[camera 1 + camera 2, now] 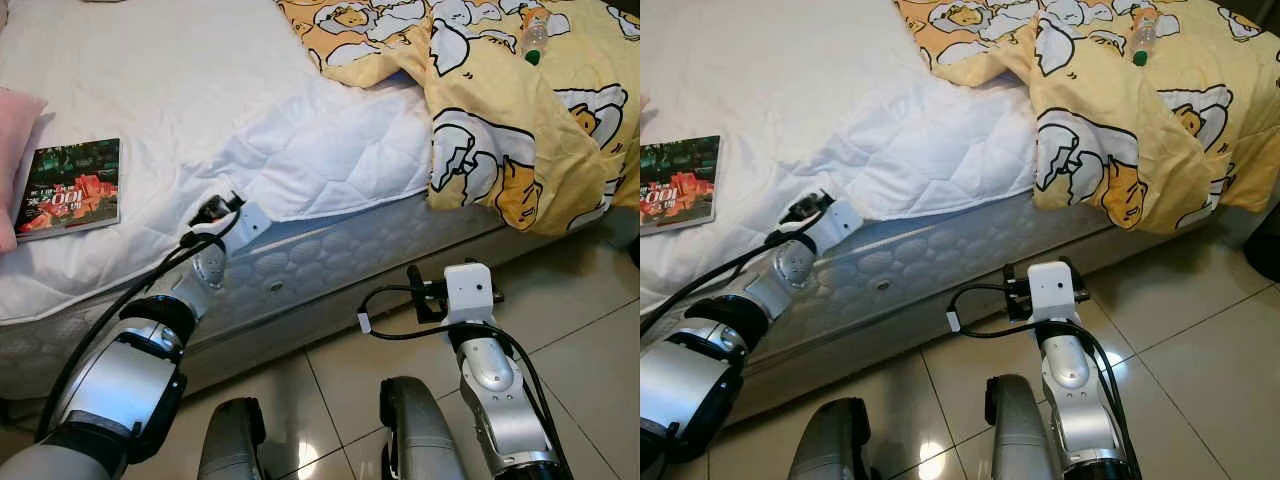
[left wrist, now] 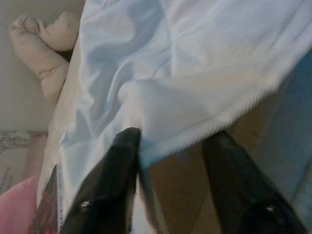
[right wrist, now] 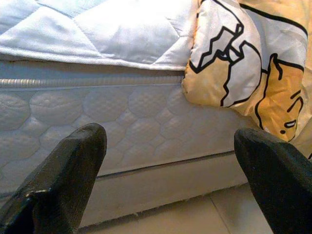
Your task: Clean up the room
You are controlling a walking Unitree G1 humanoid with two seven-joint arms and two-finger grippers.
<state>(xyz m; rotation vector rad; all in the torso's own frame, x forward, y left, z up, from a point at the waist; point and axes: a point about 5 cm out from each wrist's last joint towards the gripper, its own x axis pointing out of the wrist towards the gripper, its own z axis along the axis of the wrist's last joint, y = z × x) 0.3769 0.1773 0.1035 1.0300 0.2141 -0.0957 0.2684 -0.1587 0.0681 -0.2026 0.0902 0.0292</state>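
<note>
A white quilted mattress pad (image 1: pixel 200 90) covers the bed, and its hem hangs loose over the mattress side (image 1: pixel 330 260). My left gripper (image 1: pixel 215 208) reaches up to that hem. In the left wrist view its fingers (image 2: pixel 117 180) stand open with the pad's edge (image 2: pixel 195 131) between them. My right gripper (image 3: pixel 170 170) is open and low over the floor, facing the mattress side, nothing in it. A crumpled yellow cartoon blanket (image 1: pixel 500 110) spills over the bed's right corner. On it lies a clear plastic bottle (image 1: pixel 535 38) with a green cap. A book (image 1: pixel 70 187) rests at the bed's left.
A pink pillow (image 1: pixel 15 140) lies at the bed's far left beside the book. Beige tiled floor (image 1: pixel 580 330) runs along the bed's front. My own legs (image 1: pixel 410 430) stand close to the mattress. A dark object (image 1: pixel 632 240) sits at the right edge.
</note>
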